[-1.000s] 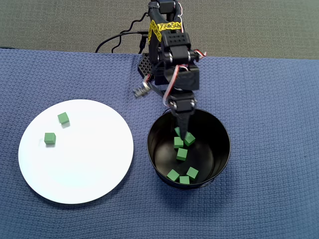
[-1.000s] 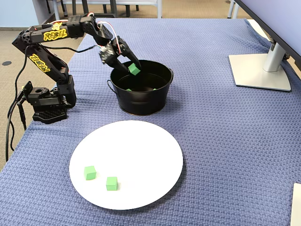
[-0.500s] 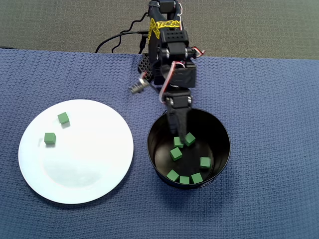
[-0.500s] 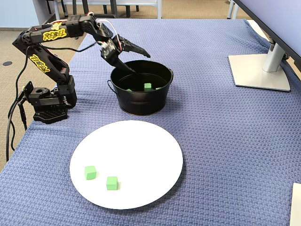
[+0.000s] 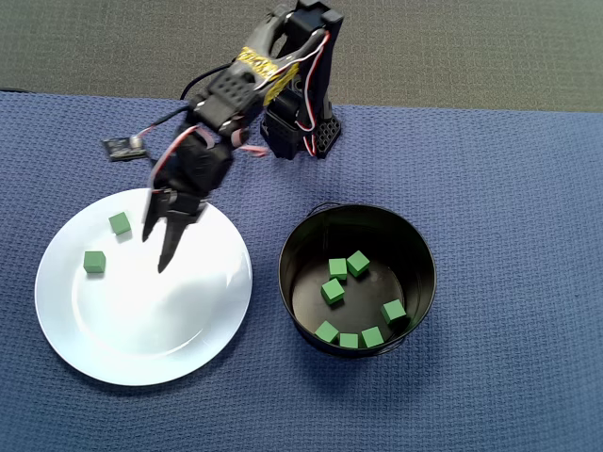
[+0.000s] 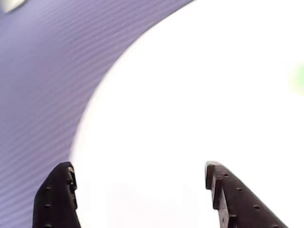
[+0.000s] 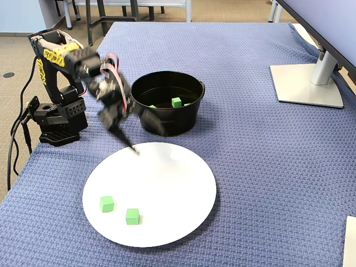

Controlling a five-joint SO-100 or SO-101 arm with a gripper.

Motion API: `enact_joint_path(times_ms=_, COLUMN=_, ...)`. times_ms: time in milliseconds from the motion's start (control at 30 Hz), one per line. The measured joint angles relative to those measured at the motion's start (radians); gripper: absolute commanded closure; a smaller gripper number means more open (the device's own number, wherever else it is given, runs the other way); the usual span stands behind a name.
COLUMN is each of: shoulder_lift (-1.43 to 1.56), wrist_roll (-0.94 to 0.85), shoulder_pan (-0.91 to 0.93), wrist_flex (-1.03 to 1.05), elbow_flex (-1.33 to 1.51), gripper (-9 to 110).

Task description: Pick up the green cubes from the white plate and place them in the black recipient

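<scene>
Here, nearest in the fixed view, the white plate (image 7: 167,217) lies on the blue woven cloth (image 7: 267,167) that covers the counter, and two green cubes (image 7: 107,203) sit apart from each other on its near left part. In the overhead view these two cubes (image 5: 93,261) lie on the plate's upper left area. Above the plate's far edge, the end effector (image 5: 156,251) hangs released and empty, its two dark fingers (image 6: 57,197) spread wide over the white surface in the wrist view. Beyond the plate stands the black recipient (image 7: 167,119); the overhead view shows seven green cubes (image 5: 332,291) on its floor. Farther left, the arm's base (image 7: 55,125) rests at the cloth's edge.
</scene>
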Motion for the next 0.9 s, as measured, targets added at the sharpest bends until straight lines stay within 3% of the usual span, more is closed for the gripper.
enact_joint_path(times_ms=267, shoulder_lift=-0.268, wrist_roll=-0.008, shoulder_pan=0.16, wrist_flex=-0.08, elbow_flex=-0.014, gripper=74)
enact_joint_path(times_ms=900, shoulder_lift=-0.502, wrist_roll=0.028, shoulder_pan=0.209, wrist_flex=-0.084, elbow_flex=-0.21, gripper=75)
